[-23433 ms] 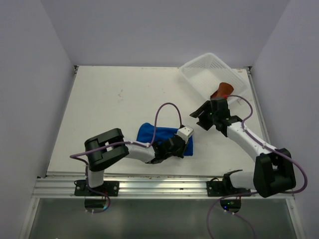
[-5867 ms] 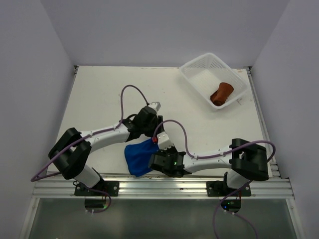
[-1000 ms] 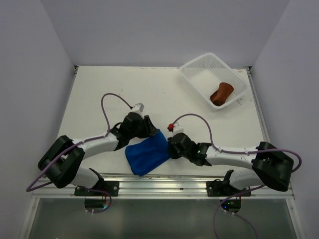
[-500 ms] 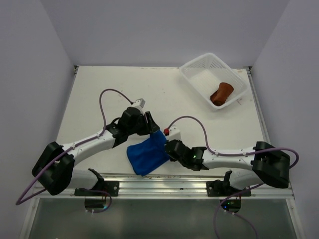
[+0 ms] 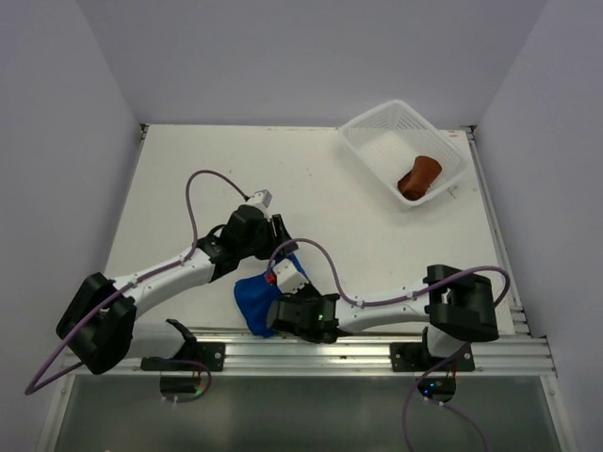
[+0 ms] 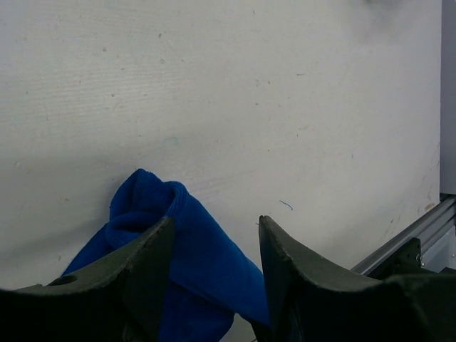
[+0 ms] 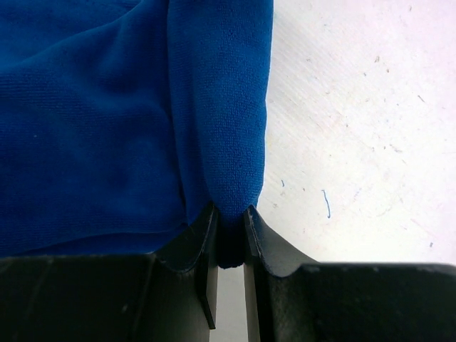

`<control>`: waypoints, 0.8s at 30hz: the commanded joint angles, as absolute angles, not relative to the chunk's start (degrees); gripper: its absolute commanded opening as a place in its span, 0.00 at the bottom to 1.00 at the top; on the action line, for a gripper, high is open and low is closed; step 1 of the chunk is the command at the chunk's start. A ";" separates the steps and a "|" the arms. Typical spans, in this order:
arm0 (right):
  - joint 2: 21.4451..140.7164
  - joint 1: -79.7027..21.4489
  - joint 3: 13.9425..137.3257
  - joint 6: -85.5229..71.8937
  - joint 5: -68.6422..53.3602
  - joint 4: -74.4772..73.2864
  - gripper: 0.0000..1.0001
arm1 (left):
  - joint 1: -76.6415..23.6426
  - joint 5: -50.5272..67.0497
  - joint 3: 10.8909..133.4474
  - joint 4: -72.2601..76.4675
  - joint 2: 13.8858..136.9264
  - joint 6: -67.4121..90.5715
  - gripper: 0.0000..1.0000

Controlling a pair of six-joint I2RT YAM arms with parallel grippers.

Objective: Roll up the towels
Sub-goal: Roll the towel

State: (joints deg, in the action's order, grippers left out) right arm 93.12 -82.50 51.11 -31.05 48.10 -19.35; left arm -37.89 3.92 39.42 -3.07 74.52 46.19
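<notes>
The blue towel [image 5: 250, 299] lies bunched near the table's front edge, partly folded over itself. My right gripper [image 5: 275, 306] is shut on a fold of its edge; in the right wrist view the cloth [image 7: 107, 107] is pinched between the two fingers [image 7: 228, 228]. My left gripper [image 5: 276, 252] hovers just behind the towel, open. In the left wrist view a rolled fold of the towel [image 6: 199, 263] lies between its spread fingers [image 6: 214, 222]. The rust-brown towel [image 5: 419, 176] sits rolled in the basket.
A white mesh basket [image 5: 363, 155] stands at the back right corner. An aluminium rail [image 5: 311, 353] runs along the near edge, close to the towel. Purple cables loop above both arms. Pale walls close in the table on three sides.
My right gripper has swung left toward the front edge and closed on the towel's edge. The left gripper has risen, moved left and partly opened.
</notes>
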 commanded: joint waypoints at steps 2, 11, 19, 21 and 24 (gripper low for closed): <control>98.43 -85.51 59.57 -34.01 59.30 -30.57 0.00 | -37.71 2.37 41.75 -4.22 71.37 44.74 0.55; 105.46 -87.98 64.95 -36.21 63.37 -38.58 0.00 | -37.71 1.50 40.96 -3.69 69.87 44.47 0.55; 109.68 -87.89 67.15 -34.63 64.51 -40.69 0.00 | -37.71 3.25 40.60 -0.97 69.52 44.38 0.55; 110.04 -87.89 67.50 -34.02 64.42 -40.52 0.00 | -37.79 4.22 40.69 1.14 69.52 44.38 0.55; 109.69 -87.89 66.89 -31.12 63.63 -39.29 0.00 | -37.79 5.44 40.52 2.98 69.78 44.12 0.55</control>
